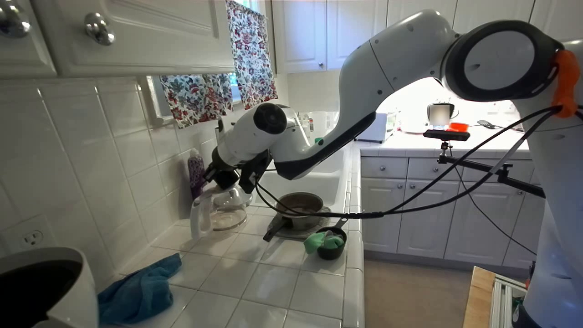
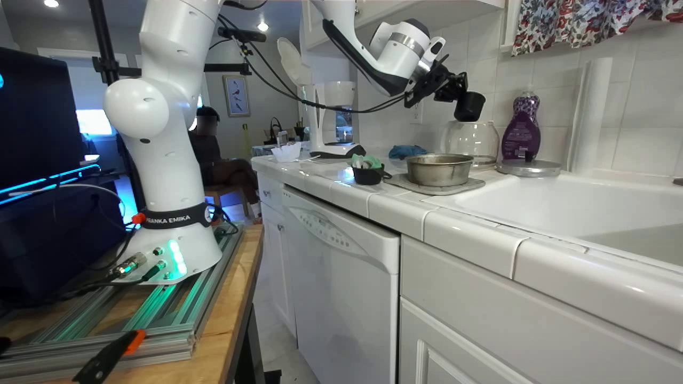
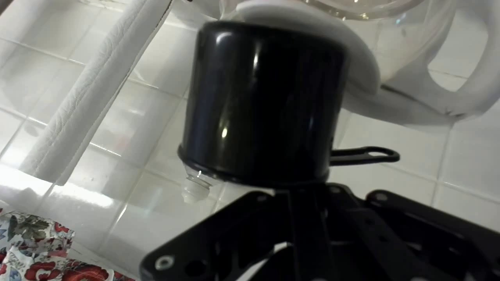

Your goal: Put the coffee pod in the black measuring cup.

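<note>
My gripper (image 2: pixel 457 88) is shut on the rim of a glossy, deep black cup (image 2: pixel 469 108) with a short looped handle. In the wrist view this cup (image 3: pixel 265 101) fills the middle, its lip against my fingertips (image 3: pixel 302 195) and its closed end pointing away. It is held in the air above the glass carafe. A second small black cup (image 1: pixel 332 251) with a handle stands near the counter's front edge, green and grey items in it. Which of the two is the measuring cup I cannot tell. The coffee pod does not show; the held cup's inside is hidden.
Below the held cup stands the glass carafe (image 2: pixel 472 141) with its white handle (image 1: pixel 199 214). A grey pan (image 1: pixel 299 210) sits on a mat beside the sink (image 2: pixel 613 213). Near the wall are a purple soap bottle (image 2: pixel 522 128) and a paper roll (image 2: pixel 589 112). A blue cloth (image 1: pixel 141 291) lies on the counter.
</note>
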Robot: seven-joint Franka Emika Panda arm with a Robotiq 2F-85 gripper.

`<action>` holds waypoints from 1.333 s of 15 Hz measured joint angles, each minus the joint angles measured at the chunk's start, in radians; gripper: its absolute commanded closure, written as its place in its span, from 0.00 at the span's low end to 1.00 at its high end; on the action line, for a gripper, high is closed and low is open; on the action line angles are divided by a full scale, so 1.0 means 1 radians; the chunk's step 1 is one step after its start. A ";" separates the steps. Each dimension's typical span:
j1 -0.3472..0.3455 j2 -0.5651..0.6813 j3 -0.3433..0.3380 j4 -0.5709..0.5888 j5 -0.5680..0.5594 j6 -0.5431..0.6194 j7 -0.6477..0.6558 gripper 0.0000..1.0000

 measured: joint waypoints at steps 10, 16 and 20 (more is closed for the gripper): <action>-0.012 0.004 0.022 -0.004 0.111 0.001 -0.156 1.00; -0.038 0.014 0.061 -0.008 0.232 0.001 -0.313 1.00; -0.071 0.026 0.109 -0.015 0.331 0.001 -0.451 1.00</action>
